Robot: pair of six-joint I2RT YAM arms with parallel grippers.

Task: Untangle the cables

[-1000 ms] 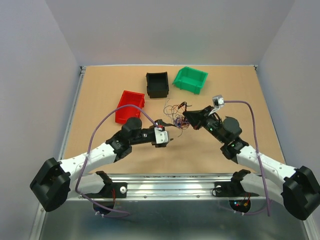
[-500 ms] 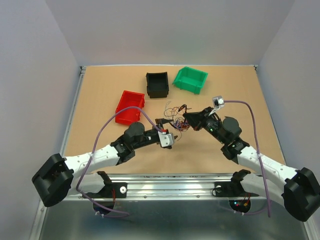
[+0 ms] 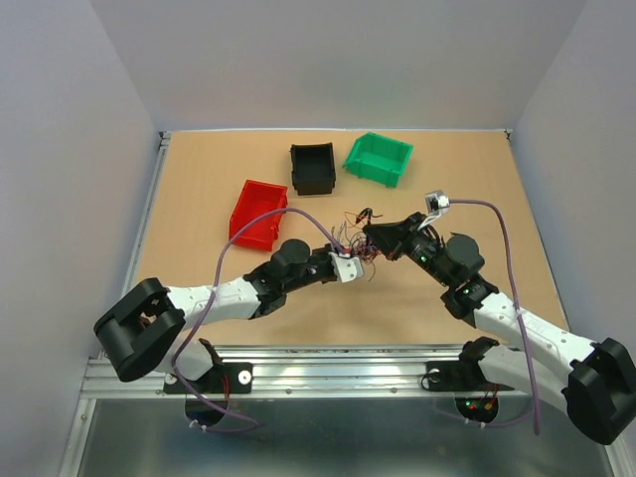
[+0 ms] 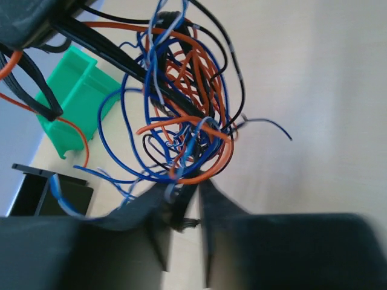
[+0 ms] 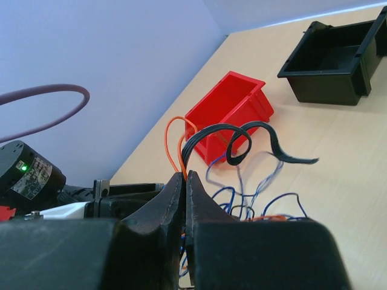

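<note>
A desk [image 3: 199,199] with a plain, light tan wooden top fills the middle of the scene. A thin pale metal strip [image 3: 328,130] runs along its far edge and down both sides. Three bare walls close it in: a back wall [image 3: 338,60], a left wall [image 3: 60,149] and a right wall [image 3: 586,129], all smooth and pale grey-lavender. At the near edge lies a bright aluminium rail [image 3: 338,373], and in front of it a dull grey metal surface [image 3: 348,442]. The light is soft and even, with only faint shadows
</note>
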